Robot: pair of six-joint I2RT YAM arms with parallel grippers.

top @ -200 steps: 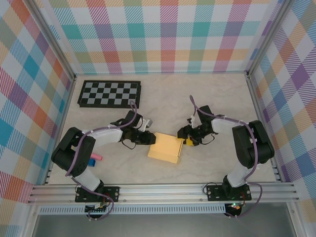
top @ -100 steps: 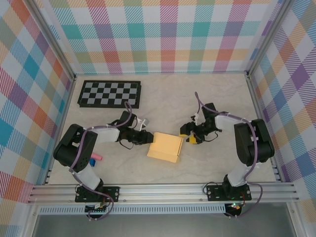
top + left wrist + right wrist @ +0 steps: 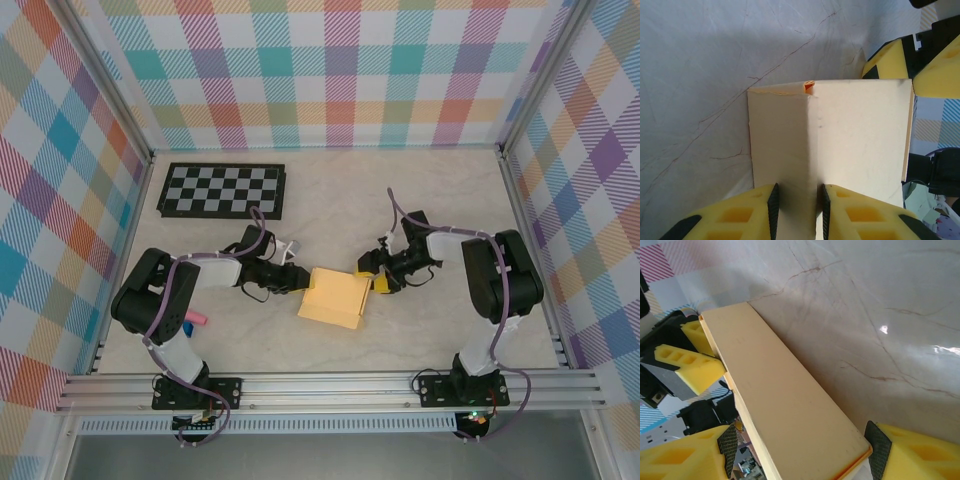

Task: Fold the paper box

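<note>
The paper box (image 3: 335,297) is a small flat yellow-orange box lying mid-table, slightly skewed. My left gripper (image 3: 303,281) sits low at its left end. In the left wrist view the pale box (image 3: 860,130) runs away from the left gripper (image 3: 797,210), and a narrow folded wall of it fills the gap between the black pads. My right gripper (image 3: 377,276) is at the box's right end. In the right wrist view the box (image 3: 785,405) lies between the right gripper's (image 3: 801,452) wide jaws, with a gap at the left pad (image 3: 729,447).
A black-and-white checkerboard panel (image 3: 222,190) lies at the back left. Small pink (image 3: 197,319) and blue (image 3: 186,327) pieces lie by the left arm's base. Plaid walls and metal rails (image 3: 320,385) enclose the table. Bare marble surface (image 3: 430,200) stretches behind and to the right of the box.
My right gripper opened wider, backed off to the right, then came back to the box's right end. My left gripper stayed at the left end with the same grip.
</note>
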